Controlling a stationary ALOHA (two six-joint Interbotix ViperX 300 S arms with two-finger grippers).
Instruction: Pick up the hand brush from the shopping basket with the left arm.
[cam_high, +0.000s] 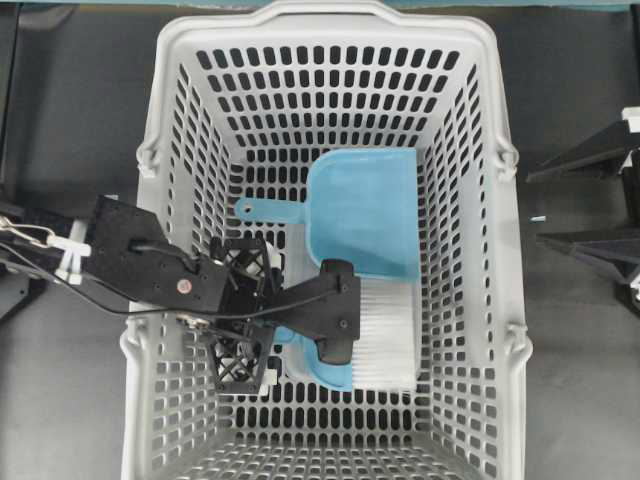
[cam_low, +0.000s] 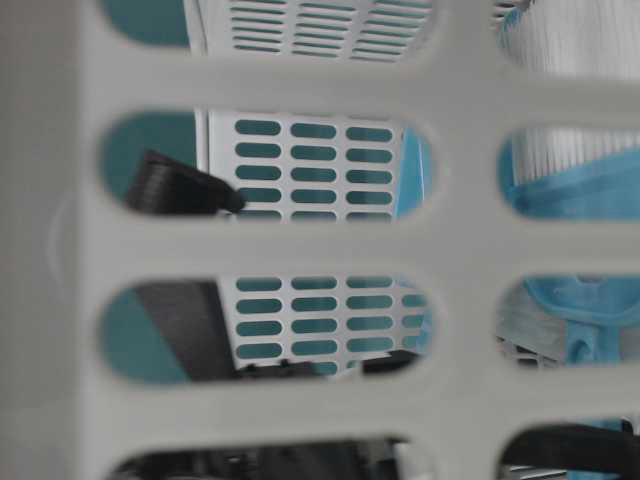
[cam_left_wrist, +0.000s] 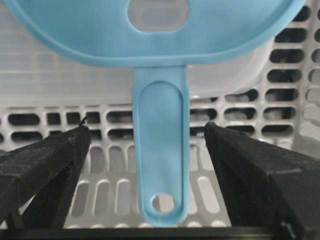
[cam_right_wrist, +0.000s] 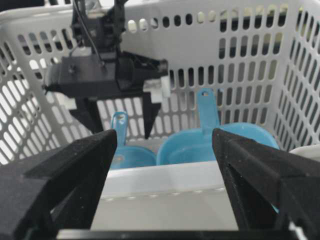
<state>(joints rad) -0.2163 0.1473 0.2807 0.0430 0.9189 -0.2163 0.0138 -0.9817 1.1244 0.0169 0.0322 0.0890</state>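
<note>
Left arm reaches in from the frame's left, its gripper lowered into the basket at lower centre. Jaws released, straddling the brush handle without contact. Right gripper also spread, holding nothing.

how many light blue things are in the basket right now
2. The hand brush lies toward the near end, its handle between the left gripper's open fingers. The dustpan lies just beyond it. More could hide under them.
</note>
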